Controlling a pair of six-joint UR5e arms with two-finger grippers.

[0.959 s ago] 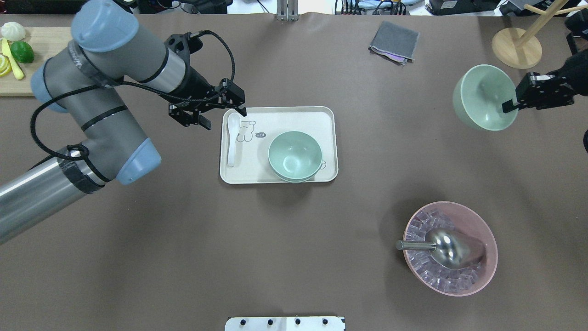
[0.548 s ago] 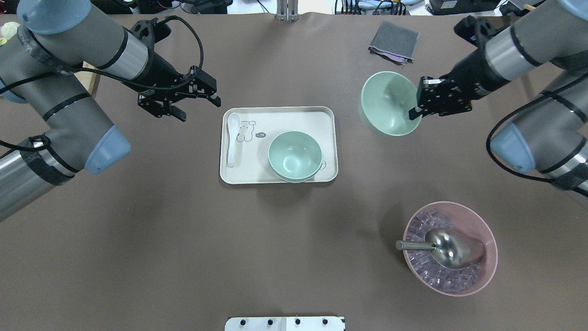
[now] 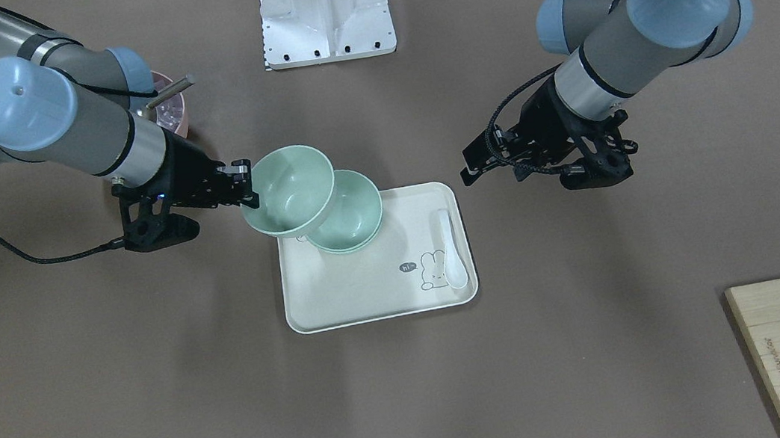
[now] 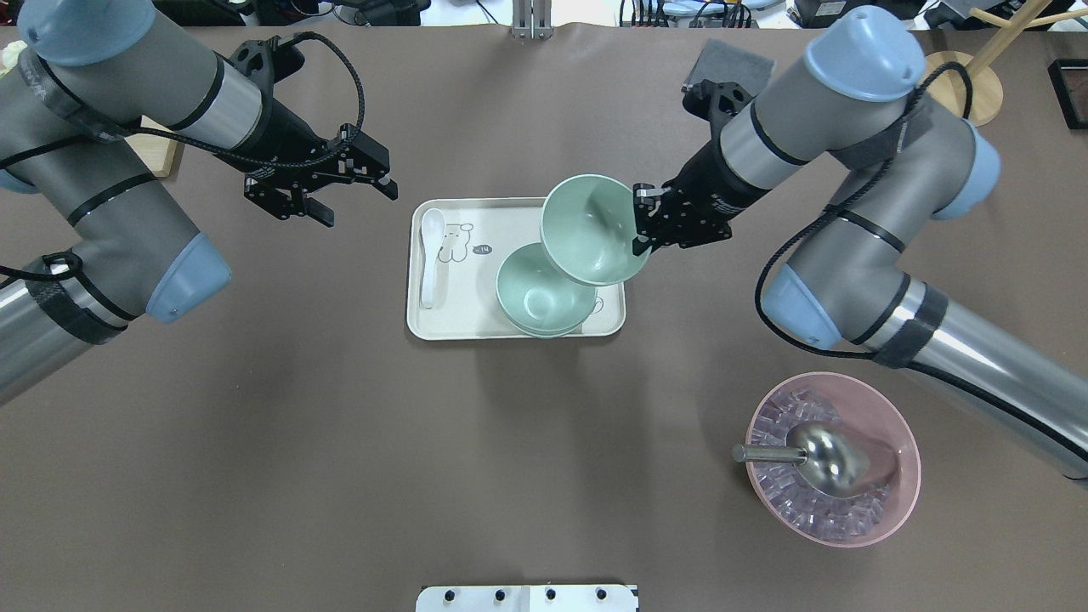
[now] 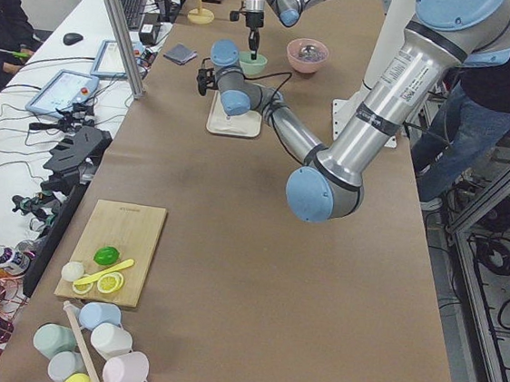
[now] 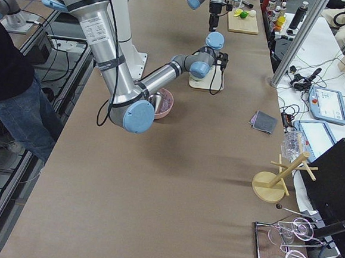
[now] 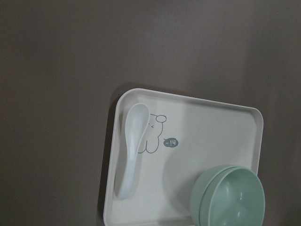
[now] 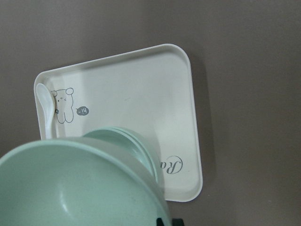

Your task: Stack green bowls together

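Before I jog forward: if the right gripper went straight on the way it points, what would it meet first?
Probably the stacked green bowls on the tray: the right gripper angles down toward them, so its held green bowl would touch first. Depth between them is unclear.

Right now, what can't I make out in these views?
1. Gap between held bowl and stacked bowls: they overlap overhead and front-facing, and are too small in the side views.
2. Right claw: almost all hidden behind the held bowl in its wrist view.
3. Pink bowl: mostly behind the right arm, front-facing.
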